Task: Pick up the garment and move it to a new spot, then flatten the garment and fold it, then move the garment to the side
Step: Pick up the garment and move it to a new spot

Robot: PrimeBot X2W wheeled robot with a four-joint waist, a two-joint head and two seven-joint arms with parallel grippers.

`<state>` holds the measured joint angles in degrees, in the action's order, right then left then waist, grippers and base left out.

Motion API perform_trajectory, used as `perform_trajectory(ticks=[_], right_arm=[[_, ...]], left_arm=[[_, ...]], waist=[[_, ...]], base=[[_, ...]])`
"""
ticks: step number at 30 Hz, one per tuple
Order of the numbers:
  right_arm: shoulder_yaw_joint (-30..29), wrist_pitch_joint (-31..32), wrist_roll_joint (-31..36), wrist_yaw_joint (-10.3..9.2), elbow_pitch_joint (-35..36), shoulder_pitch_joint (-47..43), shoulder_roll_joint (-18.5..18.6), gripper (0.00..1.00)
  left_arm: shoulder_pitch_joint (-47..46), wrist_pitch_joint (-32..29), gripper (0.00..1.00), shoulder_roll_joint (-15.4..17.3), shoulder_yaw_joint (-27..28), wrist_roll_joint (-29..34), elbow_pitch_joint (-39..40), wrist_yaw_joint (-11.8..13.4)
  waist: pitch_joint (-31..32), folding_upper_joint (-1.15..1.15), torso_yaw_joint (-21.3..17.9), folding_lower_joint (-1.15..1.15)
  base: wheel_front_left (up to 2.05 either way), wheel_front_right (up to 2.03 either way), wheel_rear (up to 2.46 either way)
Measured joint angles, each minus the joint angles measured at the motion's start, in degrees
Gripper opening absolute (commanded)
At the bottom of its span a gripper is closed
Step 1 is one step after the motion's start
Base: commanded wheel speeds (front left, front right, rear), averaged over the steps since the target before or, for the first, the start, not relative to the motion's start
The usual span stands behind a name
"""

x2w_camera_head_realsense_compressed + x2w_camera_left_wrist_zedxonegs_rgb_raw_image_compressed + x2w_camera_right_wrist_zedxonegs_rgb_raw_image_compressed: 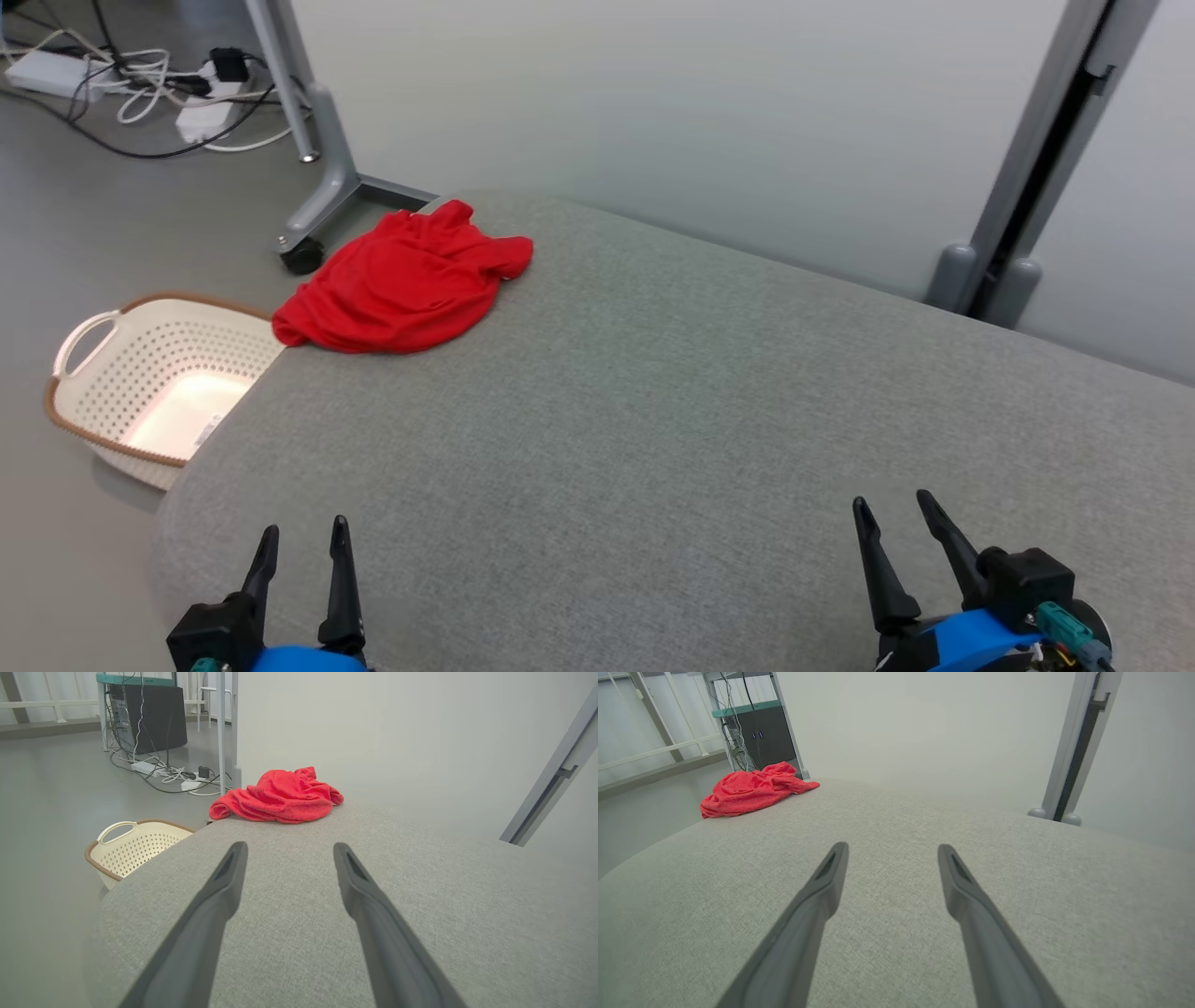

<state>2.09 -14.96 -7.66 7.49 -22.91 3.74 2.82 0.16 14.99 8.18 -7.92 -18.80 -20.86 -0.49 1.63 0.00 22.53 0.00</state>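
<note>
Red garment lies crumpled at the far left corner of the grey bench, beside a white basket on the floor. Left pincer and right pincer both wide, holding nothing, over the bench's near edge, well apart from the garment.

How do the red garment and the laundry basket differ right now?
The red garment lies crumpled on the grey padded surface; the laundry basket stands upright on the floor beside it. The garment is soft and solid red; the basket is rigid, white, perforated, brown-rimmed. Both sit on the robot's left.
</note>
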Motion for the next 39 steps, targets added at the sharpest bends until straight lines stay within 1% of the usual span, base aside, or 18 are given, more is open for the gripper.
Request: perform_trajectory(ticks=[2, 5, 8, 10, 11, 15, 18, 22, 24, 26, 30, 33, 36, 39], right_arm=[[1.0, 0.0, -0.2, 0.00, -0.2, 0.3, 0.0, 1.00], [2.5, 0.0, -0.7, 0.00, -0.2, 0.7, 0.0, 1.00], [3.6, 0.3, -1.0, 0.00, -0.2, 0.7, 0.0, 1.00], [4.3, 0.6, -0.9, 0.00, -0.1, 0.8, 0.0, 1.00], [4.5, 0.7, -0.7, 0.00, 0.1, 0.9, 0.0, 1.00], [4.6, 1.9, 1.0, 0.00, 1.4, 1.7, 0.0, 1.00], [3.7, 3.3, 3.3, 0.00, 3.3, 3.0, 0.0, 1.00], [2.4, 5.5, 7.2, 0.00, 6.9, 5.9, -0.1, 1.00], [2.0, 6.8, 9.2, 0.00, 9.1, 7.6, 0.0, 1.00], [1.8, 7.9, 10.7, 0.00, 11.4, 9.5, 0.0, 1.00], [2.9, 10.4, 12.6, 0.00, 15.7, 12.3, 0.0, 1.00], [4.4, 12.4, 13.8, 0.00, 18.6, 14.3, 0.0, 1.00], [5.7, 13.7, 14.5, 0.00, 21.0, 15.6, 0.0, 1.00], [6.0, 14.6, 15.2, 0.00, 23.4, 16.0, 0.0, 1.00]], left_arm=[[0.6, 0.0, 1.00, 0.2, 0.5, -0.3, 0.3, 0.2], [1.2, 0.0, 1.00, 0.3, 1.1, -0.4, 0.6, 0.5], [1.2, 0.0, 1.00, 0.2, 1.7, -1.0, 1.3, 0.5], [1.3, 0.0, 1.00, 0.3, 3.5, -1.8, 2.3, 1.0], [1.3, 0.0, 1.00, 0.9, 4.3, -1.8, 2.8, 1.3], [0.5, 0.0, 1.00, 3.3, 7.5, -2.3, 4.8, 1.7], [-3.0, 0.0, 1.00, 5.9, 9.0, -2.3, 6.2, 1.7], [-11.1, -2.4, 1.00, 10.4, 10.8, -1.7, 9.6, 2.0], [-16.6, -4.1, 1.00, 13.2, 11.9, -1.9, 10.3, 1.9], [-22.5, -6.4, 1.00, 15.0, 12.5, -2.8, 10.4, 1.2], [-33.7, -11.1, 1.00, 18.2, 12.9, -4.7, 6.2, -0.2], [-41.6, -14.4, 1.00, 20.8, 12.1, -4.0, -0.8, -0.6], [-48.4, -15.8, 1.00, 20.7, 10.5, -4.2, -8.5, -1.5], [-52.8, -17.0, 1.00, 19.9, 8.3, -4.0, -16.5, -3.2]], waist=[[-0.4, 0.00, 1.8, 0.00], [-1.2, 0.00, 3.5, 0.00], [-1.8, 0.00, 4.2, 0.00], [-2.1, 0.00, 4.0, 0.00], [-2.4, 0.00, 3.8, 0.00], [-4.8, 0.00, 2.5, 0.00], [-7.8, 0.00, 0.8, 0.00], [-12.6, 0.00, -1.7, 0.02], [-15.5, 0.00, -3.3, 0.02], [-18.4, 0.00, -4.9, 0.02], [-24.1, 0.00, -8.4, 0.02], [-28.4, 0.00, -11.0, 0.03], [-31.9, 0.00, -13.0, 0.03], [-34.7, 0.00, -14.5, 0.03]], base=[[0.00, 0.00, 0.00], [0.00, 0.00, 0.00], [0.00, 0.00, 0.00], [0.00, 0.00, 0.00], [0.00, 0.00, 0.00], [0.00, 0.00, 0.00], [0.00, 0.00, 0.00], [0.00, 0.00, 0.00], [0.00, 0.00, 0.00], [0.00, 0.00, 0.00], [0.00, 0.00, 0.00], [0.00, 0.00, 0.00], [0.00, 0.00, 0.00], [0.00, 0.00, 0.00]])
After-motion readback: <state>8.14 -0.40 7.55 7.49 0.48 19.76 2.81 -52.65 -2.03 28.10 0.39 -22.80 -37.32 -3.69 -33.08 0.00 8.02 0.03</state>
